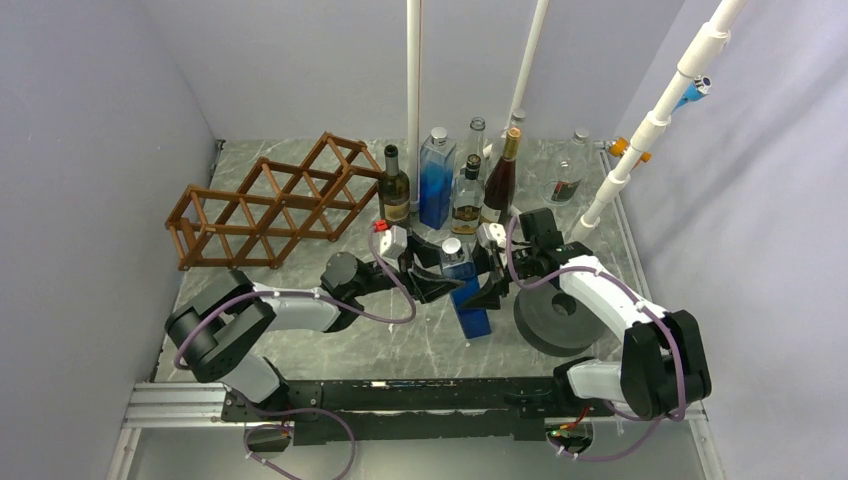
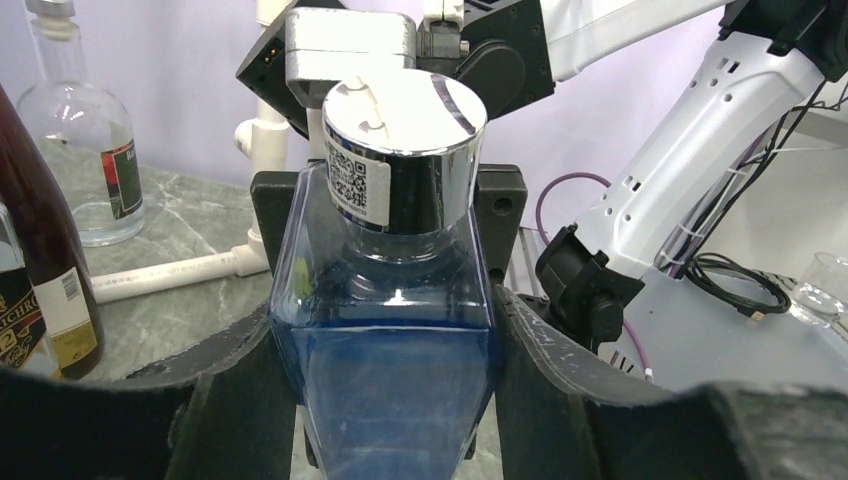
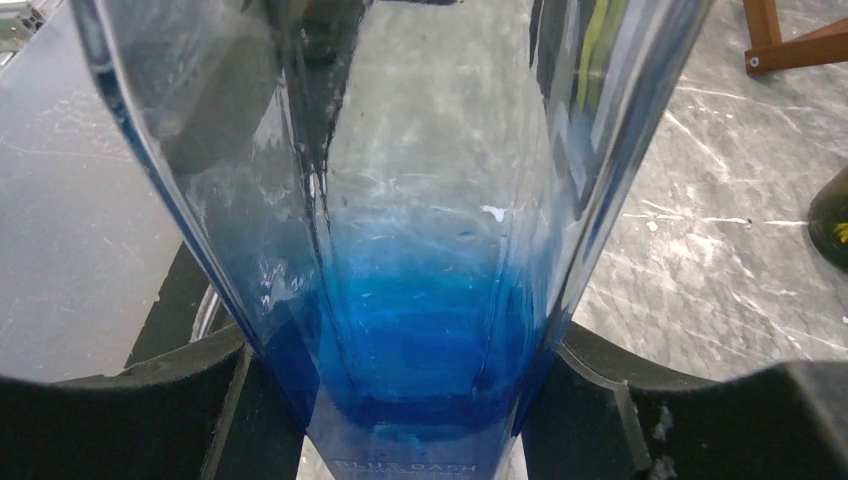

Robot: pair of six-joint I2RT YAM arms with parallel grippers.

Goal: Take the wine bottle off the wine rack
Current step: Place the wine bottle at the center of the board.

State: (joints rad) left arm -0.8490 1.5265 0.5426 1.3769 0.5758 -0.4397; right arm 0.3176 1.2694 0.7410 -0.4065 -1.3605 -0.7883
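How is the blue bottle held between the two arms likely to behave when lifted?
The blue bottle looks like thick clear glass: probably rigid, fairly heavy for its size, and breakable if dropped. Its flat glossy sides may slip between the fingers. Its square body should not roll, but, being tall and narrow, could tip.

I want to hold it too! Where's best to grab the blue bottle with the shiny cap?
Pinch the blue bottle by its flat-sided body under the shoulder, from the two sides. Those walls look flat and straight; the shiny cap looks slippery.
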